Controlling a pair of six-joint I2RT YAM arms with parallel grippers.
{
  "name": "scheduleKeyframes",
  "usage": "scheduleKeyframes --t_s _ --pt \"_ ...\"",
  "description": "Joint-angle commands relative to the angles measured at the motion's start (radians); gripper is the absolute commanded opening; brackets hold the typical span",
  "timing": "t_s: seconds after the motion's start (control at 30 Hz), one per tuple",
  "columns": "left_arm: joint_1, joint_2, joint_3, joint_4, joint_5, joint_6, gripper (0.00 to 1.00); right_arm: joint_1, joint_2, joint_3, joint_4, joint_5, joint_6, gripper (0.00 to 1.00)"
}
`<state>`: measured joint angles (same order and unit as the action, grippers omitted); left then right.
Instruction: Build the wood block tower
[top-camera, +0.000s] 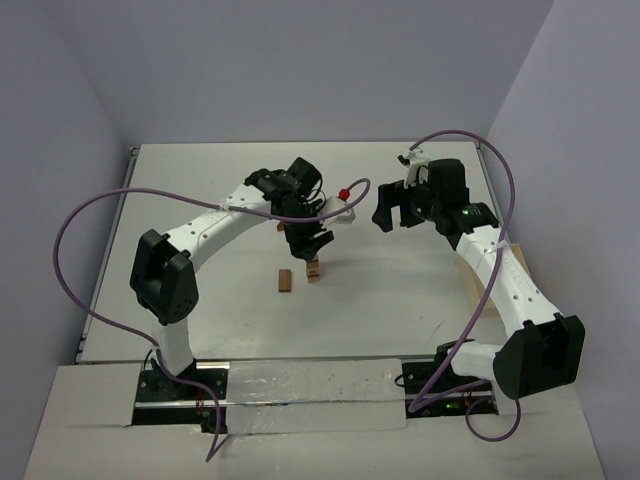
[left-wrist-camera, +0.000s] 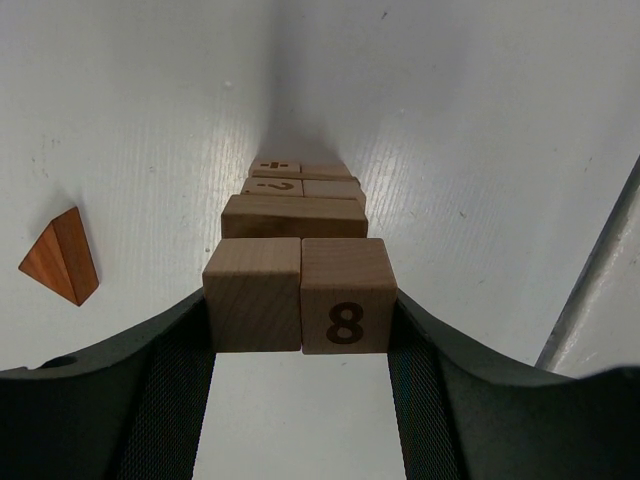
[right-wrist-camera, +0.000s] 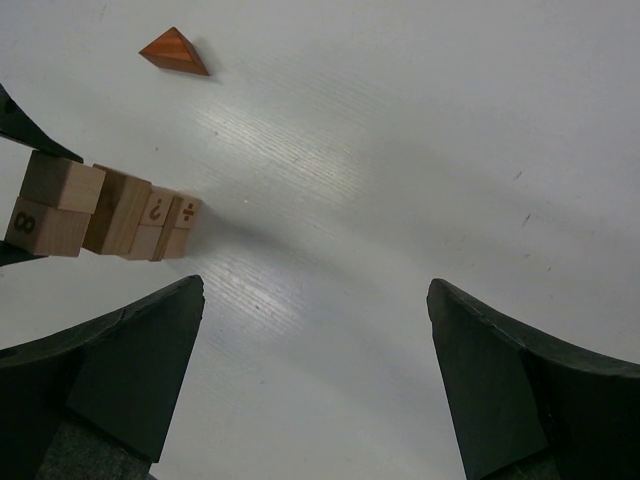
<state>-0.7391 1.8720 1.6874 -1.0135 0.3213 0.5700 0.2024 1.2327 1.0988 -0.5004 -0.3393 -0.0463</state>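
White table (top-camera: 400, 300), pale lavender walls behind. Arm bases are bolted at the near edge.

A reddish-brown triangular block (top-camera: 285, 281) is seen lying loose on the table, just far-left of the stack, apart from it.

The wood block tower (top-camera: 314, 268) stands at table centre: lettered cubes at the bottom, a long brick across them, and a top pair of cubes (left-wrist-camera: 300, 295), one marked 8.

The left gripper (left-wrist-camera: 300, 310) is placed over the tower, its fingers pressed against both outer sides of the top pair.

Farther right, the right gripper (top-camera: 390, 208) is held well apart from the tower, fingers spread wide, nothing between them.
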Motion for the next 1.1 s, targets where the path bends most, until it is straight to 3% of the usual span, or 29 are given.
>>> scheduleKeyframes --t_s 0.0,0.53,1.07 --pt "-0.006 0.019 0.055 -0.001 -0.024 -0.017 0.08 -0.008 -0.021 0.036 0.002 0.001 -0.010 1.00" --pt "-0.010 0.051 0.120 -0.056 -0.032 0.000 0.16 -0.012 -0.018 0.036 0.004 -0.011 -0.008 1.00" --pt "-0.042 0.114 0.252 -0.232 -0.079 0.025 0.15 -0.018 -0.024 0.035 0.005 -0.020 -0.006 1.00"
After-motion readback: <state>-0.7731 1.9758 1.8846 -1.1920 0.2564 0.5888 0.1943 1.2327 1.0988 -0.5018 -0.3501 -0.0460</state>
